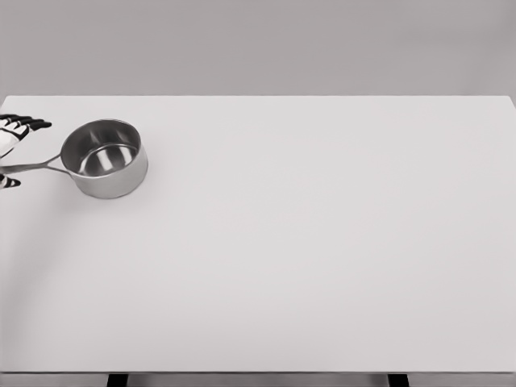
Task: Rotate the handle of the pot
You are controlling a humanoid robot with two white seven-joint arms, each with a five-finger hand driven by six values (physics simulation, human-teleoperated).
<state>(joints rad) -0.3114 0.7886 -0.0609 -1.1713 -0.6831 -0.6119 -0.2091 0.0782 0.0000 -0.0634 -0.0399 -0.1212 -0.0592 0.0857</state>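
A shiny steel pot (105,158) stands upright on the white table (306,242), near its far left corner. Its thin metal handle (32,166) points left, toward the picture's edge. My left hand (24,153) comes in at the left edge, mostly cut off. Its black-tipped fingers (28,123) stretch out above the handle's end and the thumb (10,182) lies just below it. The hand looks open, spread around the handle without closing on it. The right arm is out of the picture.
The table's far edge (258,96) runs just behind the pot and its left edge is close to the hand. Dark table legs (118,379) show below the front edge.
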